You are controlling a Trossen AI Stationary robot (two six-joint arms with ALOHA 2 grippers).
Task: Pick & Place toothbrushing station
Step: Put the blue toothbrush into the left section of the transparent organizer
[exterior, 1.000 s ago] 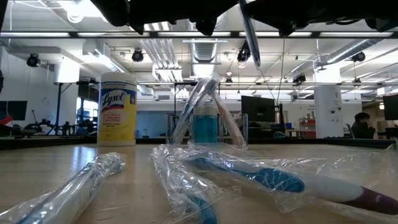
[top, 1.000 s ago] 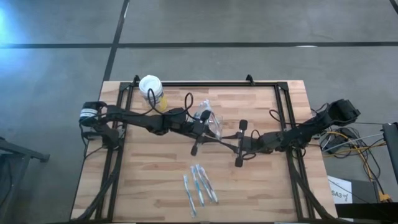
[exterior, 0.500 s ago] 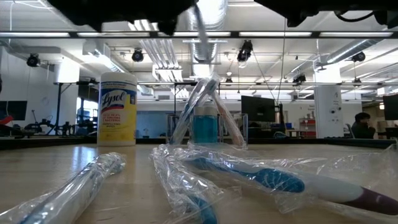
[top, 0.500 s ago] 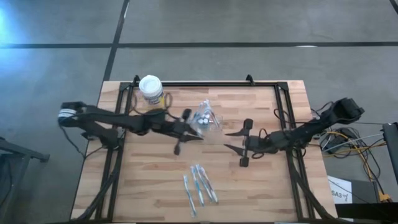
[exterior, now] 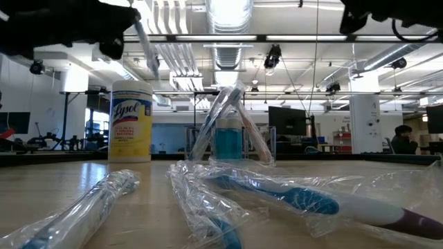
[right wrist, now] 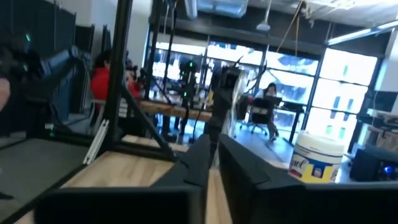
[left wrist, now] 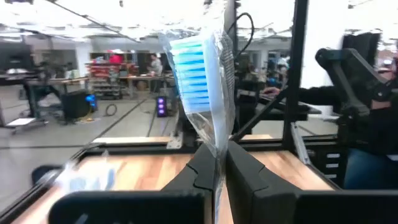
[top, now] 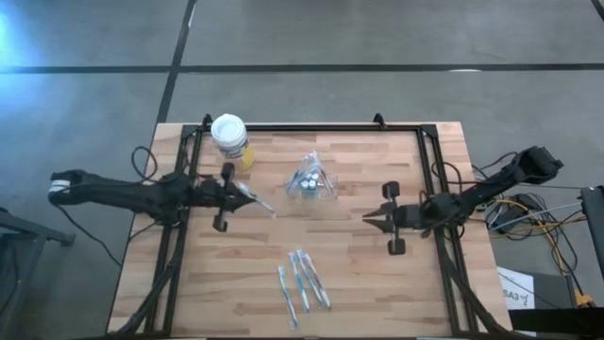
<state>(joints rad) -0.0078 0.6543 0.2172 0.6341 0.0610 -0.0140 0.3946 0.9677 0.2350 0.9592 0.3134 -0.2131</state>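
Now my left gripper (top: 247, 195) clamps a wrapped toothbrush (left wrist: 202, 87) above the wooden table (top: 415, 283); right gripper (top: 370, 218) pinched, empty. Toothbrushing station (top: 310, 182) mid-table; canister (top: 230, 138) near far-left corner; spare toothbrushes (top: 302, 280) near front edge. Workshop behind.

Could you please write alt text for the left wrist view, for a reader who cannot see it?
The left gripper has its jaws shut on a wrapped toothbrush with blue bristles, held upright above the wooden table. A blurred workshop lies behind.
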